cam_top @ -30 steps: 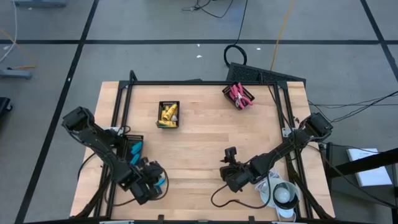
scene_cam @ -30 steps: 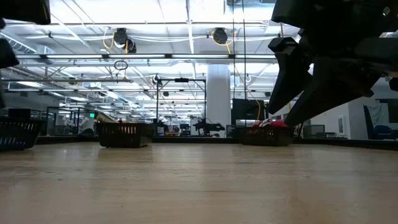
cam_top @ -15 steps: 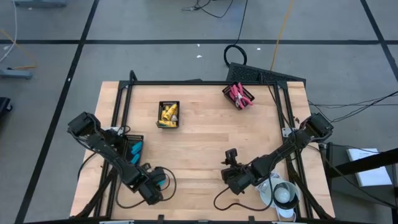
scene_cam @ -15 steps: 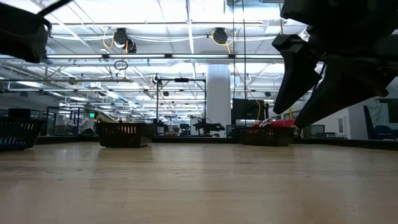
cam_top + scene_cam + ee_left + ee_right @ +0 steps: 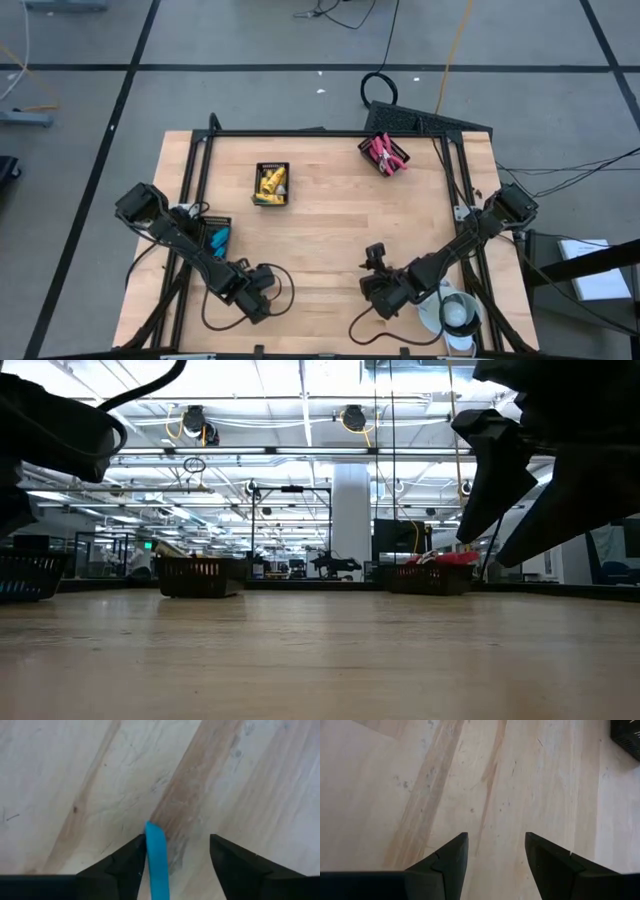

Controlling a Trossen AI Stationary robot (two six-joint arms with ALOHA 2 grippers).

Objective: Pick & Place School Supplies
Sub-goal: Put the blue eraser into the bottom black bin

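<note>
Light-blue oblong piece [image 5: 156, 862] sits right against one finger [image 5: 122, 865] of the left gripper [image 5: 175, 865], near the table's front-left corner. Jaws stand apart w/ a clear gap to the other finger, so the piece looks not yet grasped; can't tell if it's lying on the wood or leaning on that finger. Right gripper [image 5: 496, 862] hovers front-centre over bare wood, fingers spread, nothing btwn them.

Further out: a black tray [image 5: 213, 238] at the left edge holds more light-blue pieces [image 5: 219, 240]; the tray [image 5: 271, 185] at back-centre has the yellow tubes [image 5: 271, 181]; a third tray [image 5: 384, 154] at back-right has the pink-handled scissors [image 5: 381, 152].

Progress, my guess: nearly sorted. No loose items seen elsewhere on the table [image 5: 330, 230]. What's left appears to be this one blue piece, well apart from its tray, prob. needing a grasp.
</note>
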